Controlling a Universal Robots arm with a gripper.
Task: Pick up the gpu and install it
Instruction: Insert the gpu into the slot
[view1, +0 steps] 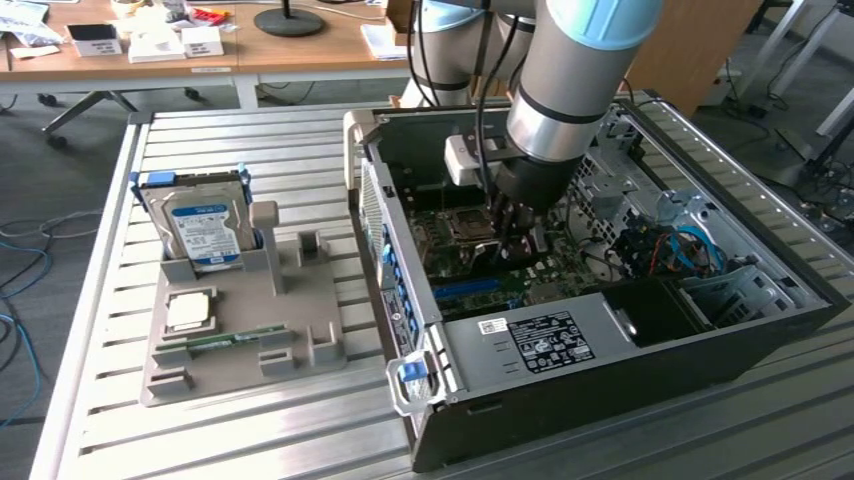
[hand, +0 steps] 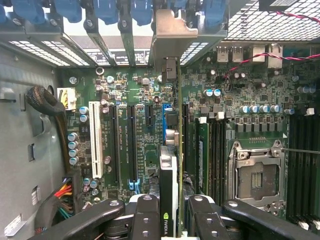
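Observation:
In the wrist view the gpu (hand: 172, 165) stands on edge, a thin dark card with a green logo near my fingers (hand: 147, 212). My gripper (hand: 170, 210) is shut on it, one finger on each face. Its silver bracket (hand: 172, 35) reaches the slot openings in the case's rear wall. The card runs along the blue expansion slot (hand: 164, 120) on the motherboard (hand: 125, 90); whether it is seated I cannot tell. In the exterior view my gripper (view1: 521, 240) is down inside the open computer case (view1: 587, 340), just above the motherboard (view1: 447, 235).
Black expansion slots (hand: 116, 145), a white slot (hand: 94, 140), the empty CPU socket (hand: 255, 177) and cable bundles (hand: 62, 192) surround the card. On the exterior view's left, a grey fixture (view1: 240, 345) holds a hard drive (view1: 203, 225), a CPU (view1: 187, 312) and a memory stick (view1: 234, 338).

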